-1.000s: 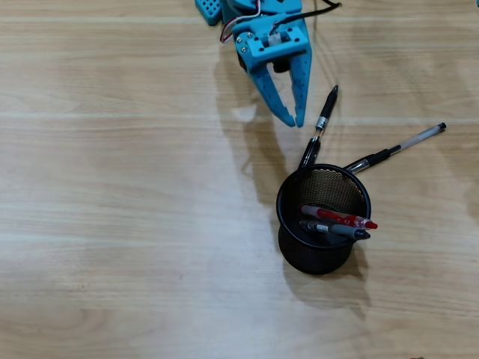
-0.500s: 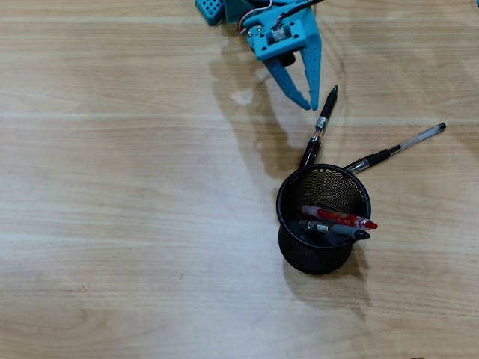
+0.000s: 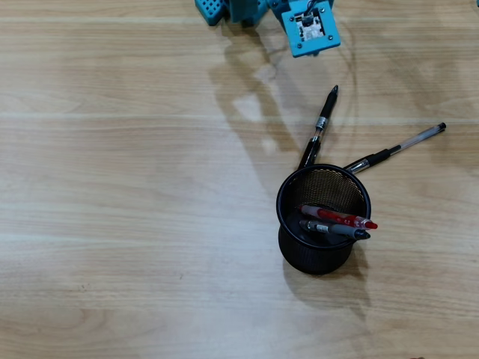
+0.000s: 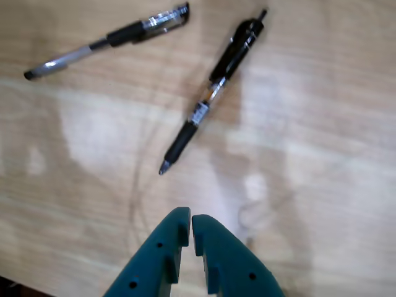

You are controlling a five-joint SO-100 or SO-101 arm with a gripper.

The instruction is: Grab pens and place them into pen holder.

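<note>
Pens first: two already lean inside the pen holder (image 3: 322, 217), the red and clear one (image 3: 338, 217) over the grey and clear one (image 3: 333, 229), both tips poking past the rim on the right of the overhead view. Two lie loose on the bench (image 3: 112, 224). The all-black pen (image 4: 213, 86) lies slanted, its lower end touching or just beside the holder's far wall in the overhead view. The clear stick pen (image 4: 105, 40) lies to its right there, angled away, its grip end also close to the rim.

My jaws (image 4: 190, 226) are pressed together with nothing between them, raised above the bench near the black pen's free tip, as the wrist view shows.

I judge the task half done and this the approach to the third pen. Next I need to spread the jaws, turn them across the black pen's barrel, and come down on its middle, away from the holder so I don't knock the cup.
</note>
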